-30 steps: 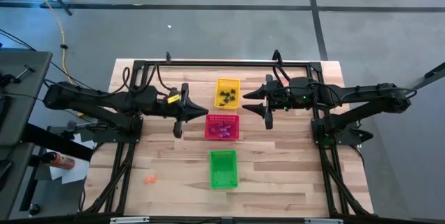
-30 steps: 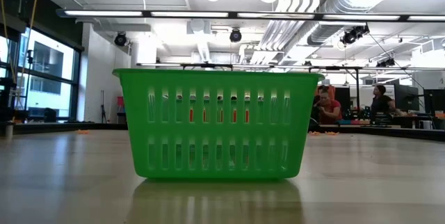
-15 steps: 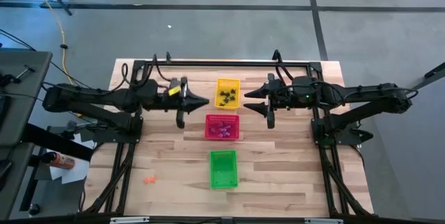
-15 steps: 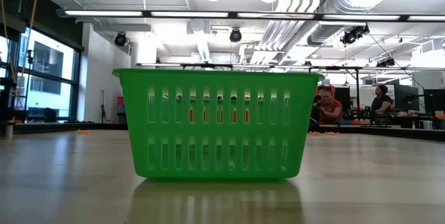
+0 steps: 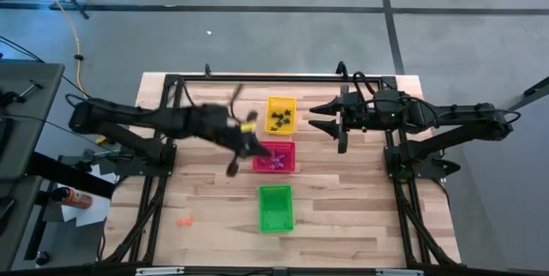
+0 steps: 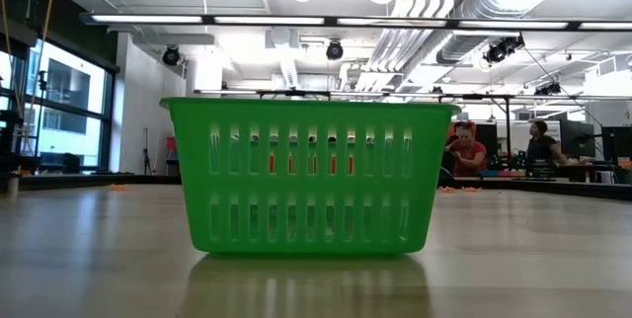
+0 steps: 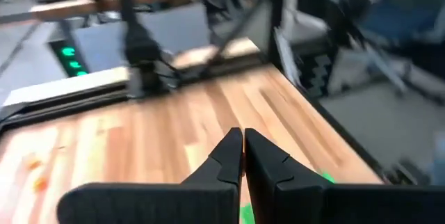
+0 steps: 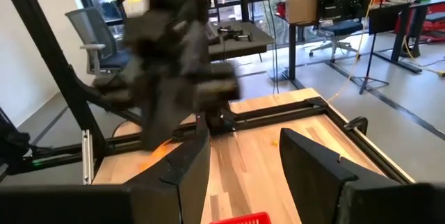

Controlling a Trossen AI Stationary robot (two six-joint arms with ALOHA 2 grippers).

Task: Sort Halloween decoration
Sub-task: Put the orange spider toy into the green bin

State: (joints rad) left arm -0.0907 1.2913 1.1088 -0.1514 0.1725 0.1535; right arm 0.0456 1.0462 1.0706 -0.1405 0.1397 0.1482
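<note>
Your black trinkets [image 5: 279, 121] lie in the yellow basket [image 5: 281, 103], the purple ones [image 5: 274, 162] lie in the red basket [image 5: 274, 147], and orange trinkets lie on the table [image 5: 206, 216], well apart from the green basket [image 5: 275, 207]. Your left gripper [image 5: 233, 167] hangs just beside the red basket, with its fingers [image 7: 228, 156] pressed together and nothing in them. Your right gripper [image 5: 342, 140] waits near the yellow basket, fingers [image 8: 309, 165] apart and holding nothing.

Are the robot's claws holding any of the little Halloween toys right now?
No. The left gripper is shut with nothing between its fingers, near the red basket. The right gripper is open and empty, beside the yellow basket.
</note>
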